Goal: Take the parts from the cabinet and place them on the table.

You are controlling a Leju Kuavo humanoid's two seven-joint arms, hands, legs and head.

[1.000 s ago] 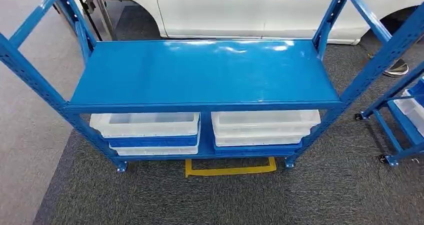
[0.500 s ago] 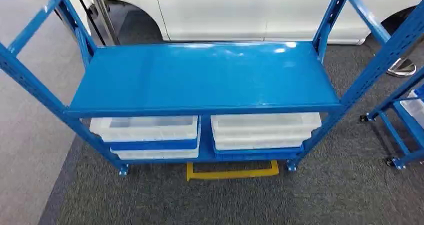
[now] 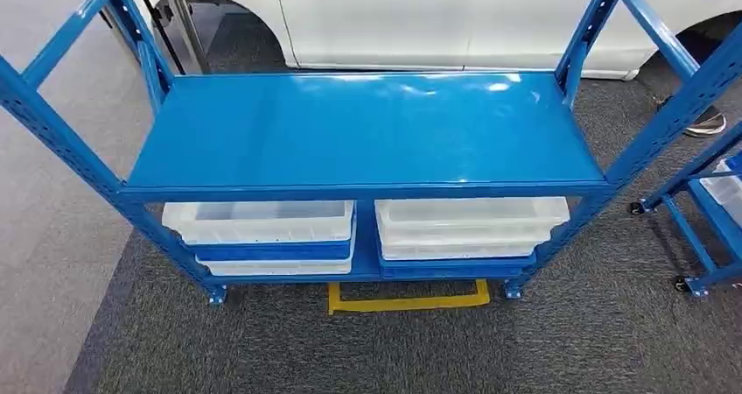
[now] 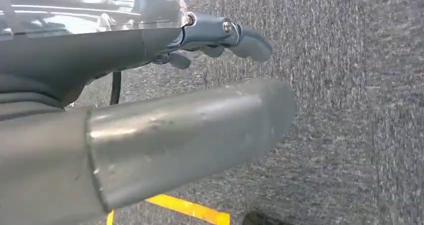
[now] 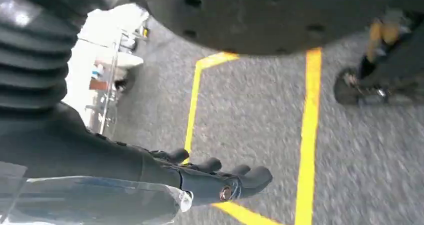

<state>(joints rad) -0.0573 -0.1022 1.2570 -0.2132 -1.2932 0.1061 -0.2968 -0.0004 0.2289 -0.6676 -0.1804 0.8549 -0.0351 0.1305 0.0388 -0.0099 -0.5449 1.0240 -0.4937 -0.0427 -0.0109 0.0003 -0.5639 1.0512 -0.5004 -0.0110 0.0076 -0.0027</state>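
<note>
Head view: blue cabinet [image 3: 367, 131], top shelf bare; white trays [image 3: 262, 221] stacked on the lower shelf, contents unclear. Left wrist view: left hand [image 4: 165, 130] over grey carpet [image 4: 350, 110], fingers apart, empty. Right wrist view: right hand [image 5: 200, 177] likewise extended, empty.

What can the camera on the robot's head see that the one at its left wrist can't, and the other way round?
The head view alone shows the blue shelving rack, the white plastic bins stacked on its lower level, a white car body behind it, and part of a second blue rack to the right. The left wrist view alone shows the robot's left hand hanging over the floor, its fingers holding nothing. Both show the grey carpet and yellow tape marked on it.
</note>
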